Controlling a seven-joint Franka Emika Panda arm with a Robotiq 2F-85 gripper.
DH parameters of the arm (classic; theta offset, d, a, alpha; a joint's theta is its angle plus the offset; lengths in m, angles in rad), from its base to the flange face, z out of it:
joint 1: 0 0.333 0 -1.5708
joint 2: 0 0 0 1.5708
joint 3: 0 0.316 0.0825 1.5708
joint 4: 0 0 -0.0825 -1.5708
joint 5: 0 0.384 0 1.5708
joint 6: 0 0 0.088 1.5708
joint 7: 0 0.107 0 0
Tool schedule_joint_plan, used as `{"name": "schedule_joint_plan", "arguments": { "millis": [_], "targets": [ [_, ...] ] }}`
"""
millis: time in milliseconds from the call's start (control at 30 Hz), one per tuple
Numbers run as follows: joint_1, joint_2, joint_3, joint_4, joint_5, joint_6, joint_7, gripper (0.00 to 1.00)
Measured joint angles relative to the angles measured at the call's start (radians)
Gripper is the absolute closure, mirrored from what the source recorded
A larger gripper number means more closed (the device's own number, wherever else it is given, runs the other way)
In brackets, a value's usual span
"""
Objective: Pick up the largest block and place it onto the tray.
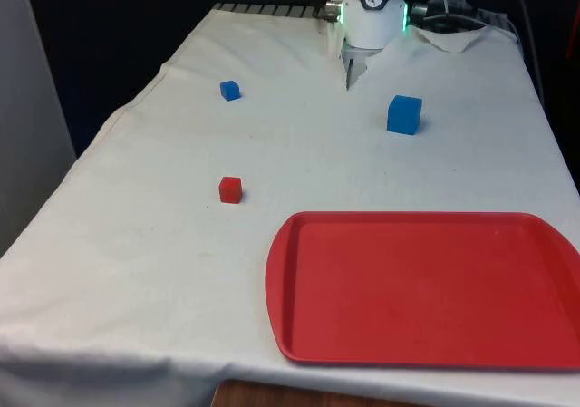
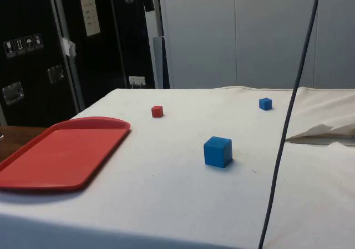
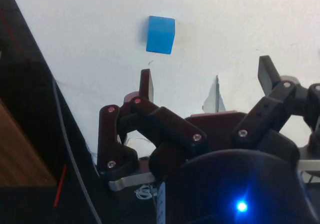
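White cloth point(image 1: 299, 162) covered the whole table, and four things lay on it. A red tray point(image 1: 426, 289) sat at the near edge, toward the front view's right, flat and with nothing on it. Beyond it, toward the far end of the table and on the front view's right, stood the largest block point(image 1: 404, 115), a bright blue cube resting flat on the cloth, well apart from the tray. A small red block point(image 1: 230, 189) lay nearer the middle, on the front view's left, just beyond the tray's left corner but not touching it. A small blue block point(image 1: 230, 91) lay farther back again on the same side, well apart from the others. In the side view the same layout showed from across the table: the tray point(image 2: 61, 155) on the left, the largest block point(image 2: 218, 151) in the middle foreground, and the two small blocks, red point(image 2: 157, 111) and blue point(image 2: 265, 103), farther off. In the wrist view the black gripper point(image 3: 209, 82) hung above the cloth with its two fingers point(image 3: 146, 84) spread wide apart and nothing between them. The largest block point(image 3: 160, 34) lay on the cloth ahead of the fingertips, clear of both, nearer to one finger's side than to the middle of the gap.
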Motion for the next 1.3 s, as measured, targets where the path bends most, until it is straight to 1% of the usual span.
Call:
{"name": "schedule_joint_plan", "arguments": {
  "millis": [167, 267, 333, 400, 433, 633, 667, 767, 800, 900, 933, 967, 1000, 1067, 1200, 1267, 1300],
  "targets": [
    [0.000, -0.011, 0.005, -0.018, 0.000, 0.002, 0.000, 0.00],
    [0.000, -0.031, 0.013, -0.054, -0.005, 0.024, 0.003, 0.00],
    [0.000, -0.031, 0.013, -0.054, -0.005, 0.024, 0.003, 0.00],
    [0.000, -0.042, 0.017, -0.077, -0.010, 0.041, 0.006, 0.00],
    [0.000, -0.054, 0.021, -0.103, -0.014, 0.062, 0.008, 0.00],
    [0.000, -0.091, 0.030, -0.186, -0.025, 0.132, 0.011, 0.00],
    [0.000, -0.091, 0.030, -0.186, -0.025, 0.132, 0.011, 0.00],
    [0.000, -0.111, 0.034, -0.227, -0.033, 0.165, 0.012, 0.00],
    [0.000, -0.124, 0.036, -0.255, -0.037, 0.187, 0.012, 0.00],
    [0.000, -0.143, 0.040, -0.300, -0.040, 0.222, 0.013, 0.00],
    [0.000, -0.143, 0.040, -0.300, -0.040, 0.222, 0.013, 0.00],
    [0.000, -0.150, 0.041, -0.314, -0.041, 0.234, 0.013, 0.00],
    [0.000, -0.162, 0.044, -0.343, -0.043, 0.257, 0.013, 0.00],
    [0.000, -0.174, 0.051, -0.371, -0.043, 0.281, 0.018, 0.00],
    [0.000, -0.187, 0.073, -0.416, -0.043, 0.328, 0.036, 0.00],
    [0.000, -0.188, 0.078, -0.425, -0.043, 0.339, 0.040, 0.00],
    [0.000, -0.190, 0.088, -0.445, -0.043, 0.361, 0.048, 0.00]
  ]
}}
